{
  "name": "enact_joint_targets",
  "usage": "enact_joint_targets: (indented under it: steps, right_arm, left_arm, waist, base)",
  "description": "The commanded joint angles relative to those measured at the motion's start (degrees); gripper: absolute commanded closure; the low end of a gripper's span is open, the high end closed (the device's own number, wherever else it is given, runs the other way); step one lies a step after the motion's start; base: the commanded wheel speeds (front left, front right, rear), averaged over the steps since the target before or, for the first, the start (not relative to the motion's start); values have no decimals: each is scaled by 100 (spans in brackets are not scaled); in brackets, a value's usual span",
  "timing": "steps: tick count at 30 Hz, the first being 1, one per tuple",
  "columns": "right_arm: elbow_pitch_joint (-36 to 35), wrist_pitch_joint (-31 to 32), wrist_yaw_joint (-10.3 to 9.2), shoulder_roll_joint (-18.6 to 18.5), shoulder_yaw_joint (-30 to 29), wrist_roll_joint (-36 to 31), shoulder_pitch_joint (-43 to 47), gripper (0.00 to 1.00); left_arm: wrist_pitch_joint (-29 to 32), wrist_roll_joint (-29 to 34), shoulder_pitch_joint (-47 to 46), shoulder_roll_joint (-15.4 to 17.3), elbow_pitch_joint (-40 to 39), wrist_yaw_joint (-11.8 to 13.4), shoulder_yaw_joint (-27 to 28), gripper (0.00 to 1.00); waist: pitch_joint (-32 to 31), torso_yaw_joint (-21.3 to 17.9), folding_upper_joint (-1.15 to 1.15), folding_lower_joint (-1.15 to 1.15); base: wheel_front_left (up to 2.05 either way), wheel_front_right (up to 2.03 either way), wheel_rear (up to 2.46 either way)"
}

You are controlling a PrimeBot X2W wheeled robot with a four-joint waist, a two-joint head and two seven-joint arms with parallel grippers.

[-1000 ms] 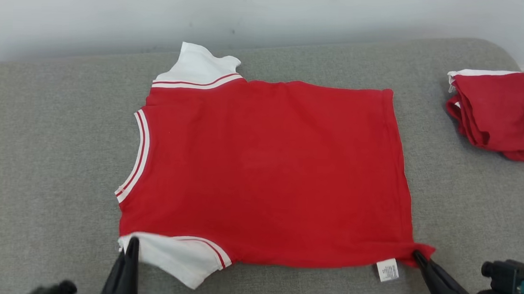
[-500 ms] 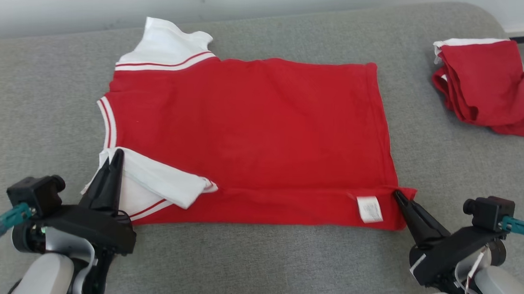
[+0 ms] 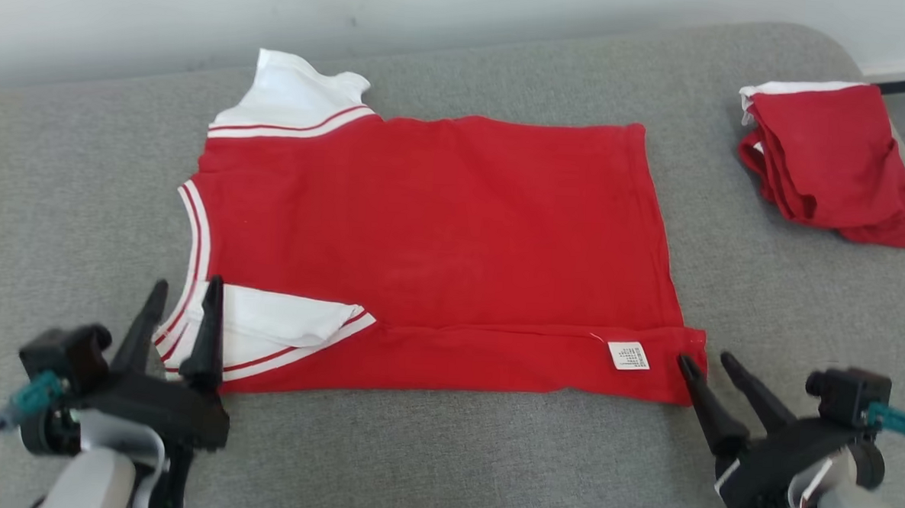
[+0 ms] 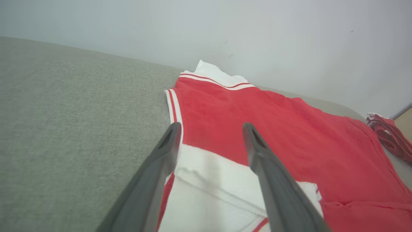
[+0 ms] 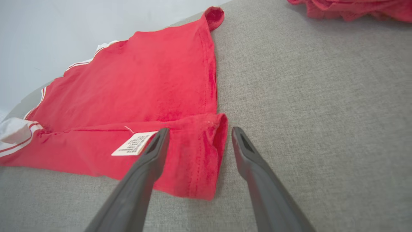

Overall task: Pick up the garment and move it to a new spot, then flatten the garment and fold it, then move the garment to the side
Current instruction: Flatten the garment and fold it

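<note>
Flattened shirt (image 3: 438,238), near edge folded at lower frame, left gripper (image 3: 188,282) and right gripper (image 3: 703,358) spread, empty; further folds, moving aside undone.

A grey fabric cushion (image 3: 444,452) carries a red shirt (image 3: 437,246) spread flat, its near edge and white sleeve (image 3: 281,319) folded over onto it. A second red garment (image 3: 831,164), loosely folded, lies well apart at the far right
</note>
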Motion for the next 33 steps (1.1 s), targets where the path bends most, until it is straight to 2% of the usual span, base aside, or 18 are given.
enact_joint_targets:
  steps: [1,6,12,23,24,25,26,33]
  right_arm:
    - [36,-55,-15,-25,10,-1,103,0]
    - [172,-204,-15,-53,-101,-53,360,0]
    - [279,-254,-15,11,-131,-195,454,0]
    - [771,-214,-16,460,63,-515,163,0]
    - [836,-204,-16,508,102,-528,148,57]
    - [878,-216,-16,549,136,-562,119,98]
    - [922,-243,-16,590,154,-574,101,100]
    - [1014,-378,-16,551,139,-564,153,100]
  left_arm:
    - [-60,29,205,10,-52,38,11,0]
    - [-100,267,616,52,-194,139,-170,0]
    - [46,271,795,72,-149,190,-281,0]
    - [215,199,455,57,725,157,-338,0]
    - [214,195,428,44,806,128,-362,33]
    - [173,179,398,19,866,103,-362,61]
    - [165,166,387,3,919,85,-370,100]
    - [-35,130,513,-19,1121,-25,-327,100]
  waist:
    - [-87,93,0,0]
    - [-130,237,0,0]
    - [-131,271,0,0]
    - [6,145,0,0]
    - [5,161,0,0]
    - [-9,181,0,0]
    - [-28,199,0,0]
    - [-394,361,0,0]
  base:
    - [0,0,0]
    - [0,0,0]
    - [0,0,0]
    - [0,0,0]
    - [0,0,0]
    - [0,0,0]
    - [0,0,0]
    - [0,0,0]
